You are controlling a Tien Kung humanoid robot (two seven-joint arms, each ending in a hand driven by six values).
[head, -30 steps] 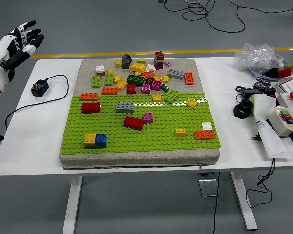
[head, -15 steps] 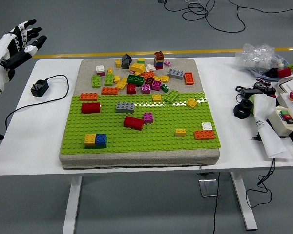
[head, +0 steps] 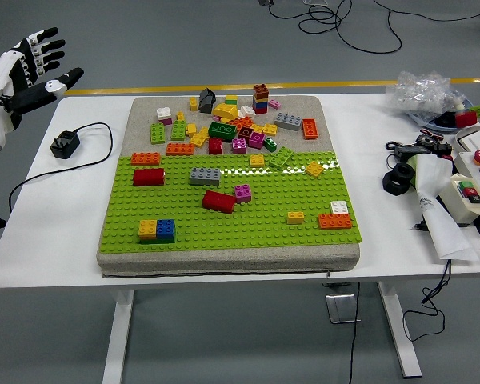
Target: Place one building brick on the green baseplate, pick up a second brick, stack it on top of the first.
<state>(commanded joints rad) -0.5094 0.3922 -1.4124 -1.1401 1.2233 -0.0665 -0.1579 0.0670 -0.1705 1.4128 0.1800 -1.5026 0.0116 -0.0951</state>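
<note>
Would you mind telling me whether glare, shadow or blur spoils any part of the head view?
Head view: sharp and evenly lit throughout; a bright streak of glare lies on the green baseplate along its far edge, near the grey brick; shadows are soft, mostly under the table; the left hand, fingers spread, shows no motion blur.

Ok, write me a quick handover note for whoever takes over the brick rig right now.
Left hand: open, fingers spread, raised off the table's far left corner, holding nothing. Right hand: not in view.
Green baseplate lies on the grey mat; several bricks already sit on it, including a red brick mid-plate and a yellow and blue pair near the front left.
Loose brick pile is behind the plate.
No brick in hand. Left to do: pick, place, stack.
</note>
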